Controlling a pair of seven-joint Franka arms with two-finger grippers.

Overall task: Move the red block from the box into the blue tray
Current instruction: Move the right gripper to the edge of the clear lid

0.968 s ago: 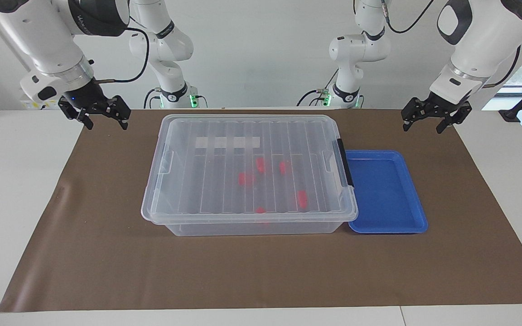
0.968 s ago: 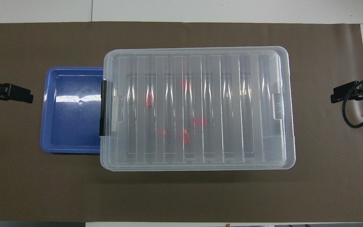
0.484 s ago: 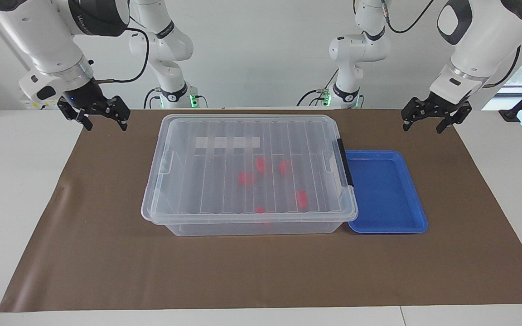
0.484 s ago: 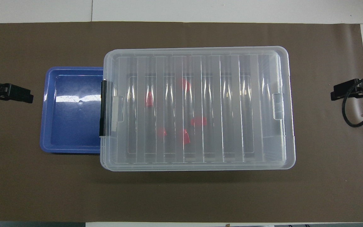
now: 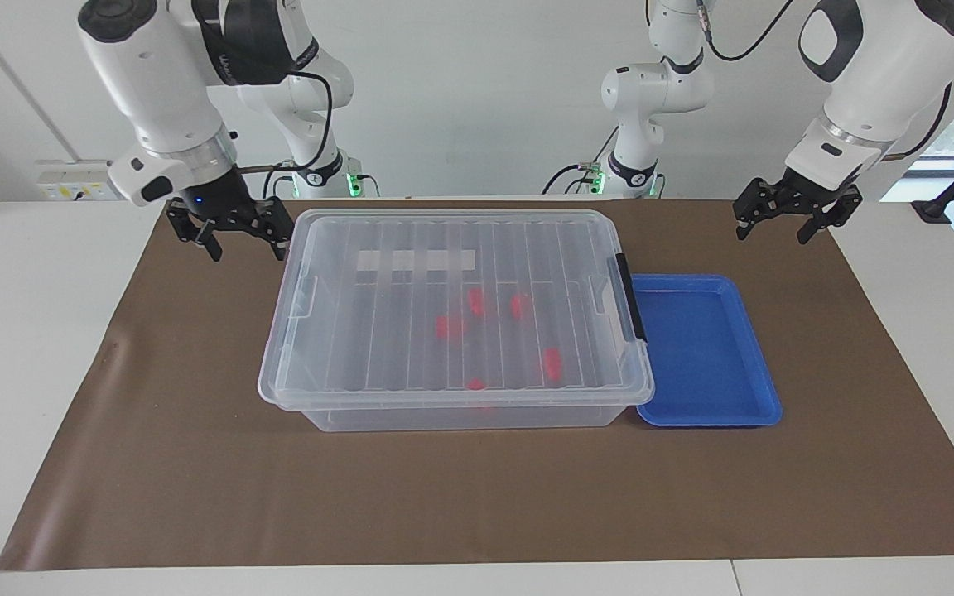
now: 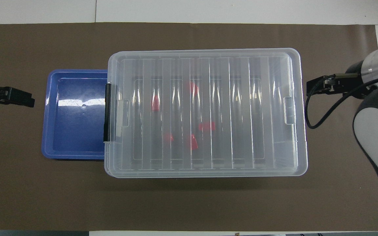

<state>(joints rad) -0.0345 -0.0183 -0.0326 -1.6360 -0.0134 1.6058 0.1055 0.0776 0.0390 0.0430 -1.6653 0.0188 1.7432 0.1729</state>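
The box (image 5: 411,348) is a clear bin with its ribbed lid shut, in the middle of the brown mat; it also shows in the overhead view (image 6: 241,111). Several red blocks (image 5: 450,327) lie inside it, seen through the lid (image 6: 207,126). The blue tray (image 5: 705,348) stands empty against the box's black-latch end (image 6: 74,114). My right gripper (image 5: 243,245) is open and empty, in the air just beside the box's other end (image 6: 309,89). My left gripper (image 5: 775,232) is open and empty, over the mat past the tray (image 6: 28,100); that arm waits.
The brown mat (image 5: 195,463) covers most of the white table. A black latch (image 5: 630,298) holds the lid at the tray's end. A cable (image 6: 320,111) loops from the right wrist over the mat beside the box.
My right gripper has moved from the mat's edge inward to the box's end. The left gripper, the box, the blocks and the tray have not moved.
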